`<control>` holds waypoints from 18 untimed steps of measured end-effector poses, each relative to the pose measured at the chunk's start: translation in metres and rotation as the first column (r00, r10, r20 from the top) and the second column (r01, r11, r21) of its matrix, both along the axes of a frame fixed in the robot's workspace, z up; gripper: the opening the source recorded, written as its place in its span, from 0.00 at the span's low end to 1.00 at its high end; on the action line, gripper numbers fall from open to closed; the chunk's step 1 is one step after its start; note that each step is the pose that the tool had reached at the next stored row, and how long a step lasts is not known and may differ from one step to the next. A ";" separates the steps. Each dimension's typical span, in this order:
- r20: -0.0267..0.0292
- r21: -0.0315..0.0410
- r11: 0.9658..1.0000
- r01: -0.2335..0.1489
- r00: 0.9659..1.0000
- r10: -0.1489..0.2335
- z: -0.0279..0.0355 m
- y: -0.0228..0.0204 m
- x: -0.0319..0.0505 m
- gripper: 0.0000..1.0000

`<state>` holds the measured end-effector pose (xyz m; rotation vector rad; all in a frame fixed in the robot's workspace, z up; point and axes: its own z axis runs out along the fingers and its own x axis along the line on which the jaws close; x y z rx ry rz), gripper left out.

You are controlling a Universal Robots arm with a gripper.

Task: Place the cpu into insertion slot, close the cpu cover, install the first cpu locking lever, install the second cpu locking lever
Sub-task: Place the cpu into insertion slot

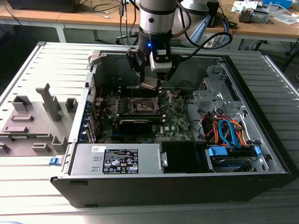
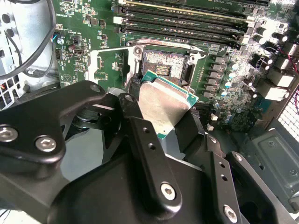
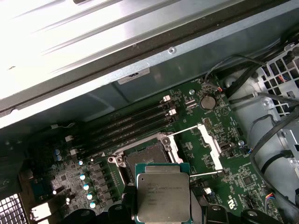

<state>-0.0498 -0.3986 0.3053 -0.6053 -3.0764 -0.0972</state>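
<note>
Wooden desks (image 1: 70, 16) stand in the background, and nearer to us a grey ribbed table (image 1: 28, 65) carries an open computer case (image 1: 154, 186). Over the case we see the gripper (image 1: 150, 84), its fingers (image 2: 135, 112) drawn narrow on two opposite edges of the cpu (image 2: 161, 105), which hangs tilted and clear of the board. Below the gripper lies the insertion slot (image 3: 147, 156), uncovered, and we see nothing between chip and socket. The cpu cover (image 3: 211, 142) stands open just beside the slot. Beyond the slot from the gripper run the long memory slots (image 3: 126, 123). Well apart from the gripper, toward the exterior view's right, we note orange and blue cables (image 1: 226, 130). A power supply (image 1: 117, 158) sits along the near wall.
</note>
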 end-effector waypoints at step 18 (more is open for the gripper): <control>0.000 0.000 0.999 0.035 0.999 -0.035 -0.0001 0.0000 0.0000 0.55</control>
